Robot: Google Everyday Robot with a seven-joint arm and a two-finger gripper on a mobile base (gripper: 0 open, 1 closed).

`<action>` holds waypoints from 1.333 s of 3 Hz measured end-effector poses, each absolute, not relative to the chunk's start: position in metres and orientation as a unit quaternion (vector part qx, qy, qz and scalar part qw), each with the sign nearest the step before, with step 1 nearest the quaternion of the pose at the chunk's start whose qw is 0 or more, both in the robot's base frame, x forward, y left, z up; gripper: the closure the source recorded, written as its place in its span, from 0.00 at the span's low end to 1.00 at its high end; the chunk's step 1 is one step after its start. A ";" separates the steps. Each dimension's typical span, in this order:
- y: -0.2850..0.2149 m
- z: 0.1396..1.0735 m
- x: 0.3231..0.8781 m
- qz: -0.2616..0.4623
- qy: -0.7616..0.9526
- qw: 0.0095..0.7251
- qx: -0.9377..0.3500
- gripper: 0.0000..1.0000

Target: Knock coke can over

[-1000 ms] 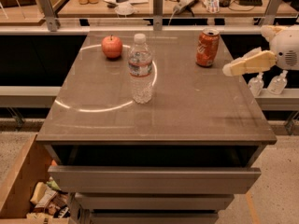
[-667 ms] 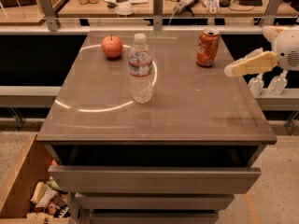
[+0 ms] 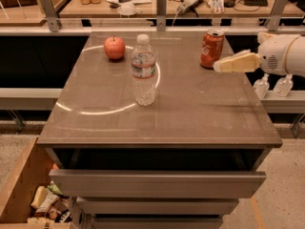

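The coke can (image 3: 212,48), orange-red with white lettering and a silver top, stands upright near the far right of the grey table top (image 3: 190,113). My gripper (image 3: 220,66) reaches in from the right edge, its cream fingers pointing left. The fingertip is just right of and slightly in front of the can's base, very close to it.
A clear water bottle (image 3: 144,70) stands upright at the table's middle. A red apple (image 3: 115,47) sits at the far left. Two small white bottles (image 3: 272,86) stand on the ledge to the right. A cluttered desk (image 3: 181,1) lies behind. An open box (image 3: 33,199) is at the lower left.
My gripper has moved a little to the left, toward the can. The can, bottle and apple have not moved.
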State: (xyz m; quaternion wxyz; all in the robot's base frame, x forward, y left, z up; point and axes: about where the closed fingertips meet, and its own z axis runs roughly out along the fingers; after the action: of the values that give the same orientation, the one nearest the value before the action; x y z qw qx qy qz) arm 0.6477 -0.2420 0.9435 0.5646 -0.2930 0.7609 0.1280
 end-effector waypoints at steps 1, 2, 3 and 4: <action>-0.234 0.922 0.689 0.138 0.749 0.594 -0.261 0.00; -0.231 0.907 0.721 0.135 0.737 0.612 -0.253 0.00; -0.225 0.894 0.747 0.135 0.730 0.618 -0.257 0.17; -0.220 0.886 0.764 0.136 0.724 0.621 -0.268 0.41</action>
State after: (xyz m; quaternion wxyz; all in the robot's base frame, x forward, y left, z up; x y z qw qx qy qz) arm 0.7640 -0.2199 0.8863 0.6210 -0.2679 0.7240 0.1360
